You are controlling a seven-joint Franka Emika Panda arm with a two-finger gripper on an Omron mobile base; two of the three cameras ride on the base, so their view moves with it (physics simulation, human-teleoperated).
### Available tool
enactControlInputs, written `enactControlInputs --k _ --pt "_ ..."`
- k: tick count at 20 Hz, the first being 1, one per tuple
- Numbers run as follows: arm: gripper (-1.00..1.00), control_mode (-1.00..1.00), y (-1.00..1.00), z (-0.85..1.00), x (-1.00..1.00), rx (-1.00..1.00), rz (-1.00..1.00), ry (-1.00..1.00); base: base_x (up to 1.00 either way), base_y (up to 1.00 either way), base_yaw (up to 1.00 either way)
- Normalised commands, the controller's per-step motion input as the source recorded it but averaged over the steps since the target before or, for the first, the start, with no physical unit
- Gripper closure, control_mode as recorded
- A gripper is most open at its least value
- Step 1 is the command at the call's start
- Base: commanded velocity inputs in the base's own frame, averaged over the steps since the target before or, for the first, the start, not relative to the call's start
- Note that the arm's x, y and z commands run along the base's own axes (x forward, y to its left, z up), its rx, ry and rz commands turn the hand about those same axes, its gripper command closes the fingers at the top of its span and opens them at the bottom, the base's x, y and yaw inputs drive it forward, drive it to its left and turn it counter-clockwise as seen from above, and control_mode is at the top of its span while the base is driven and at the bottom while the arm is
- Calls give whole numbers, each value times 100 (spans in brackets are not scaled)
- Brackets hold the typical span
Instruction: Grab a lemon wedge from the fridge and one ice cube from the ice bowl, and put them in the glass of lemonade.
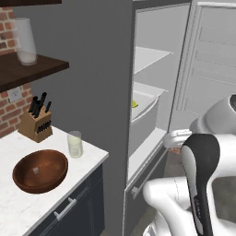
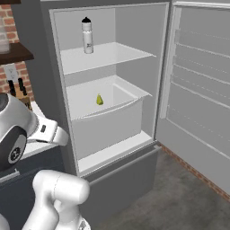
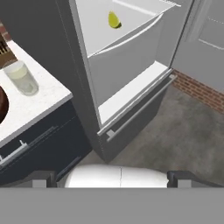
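One lemon wedge on lower fridge shelf: likely light, soft, slippery; pinch flat sides. Fingers fully spread, empty.

Dark grey fridge, white inside, and there's the yellow-green lemon wedge against that white. The bottle on the upper shelf is white with a black cap. Over on the white marbled counter, the ice bowl is a deep reddish-brown wood, and the glass of lemonade is clear with pale yellowish liquid. Tan knife block, black handles. Red brick wall, dark brown shelf, navy cabinet fronts.
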Motion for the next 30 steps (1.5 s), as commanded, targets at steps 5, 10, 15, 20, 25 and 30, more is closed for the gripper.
enactControlInputs --k 5,10,15,20,25,30 --pt "-100 -100 0 6 -22 0 0 -12 0 0 0" --pt "-100 -100 0 0 0 0 0 0 0 0 0" --pt "-100 -100 0 0 0 0 0 0 0 0 0" --pt "-100 -100 0 0 -2 0 0 0 0 0 0" --pt "-100 -100 0 0 0 0 0 0 0 0 0" --pt "-100 -100 -13 0 -13 5 -1 -2 0 0 0"
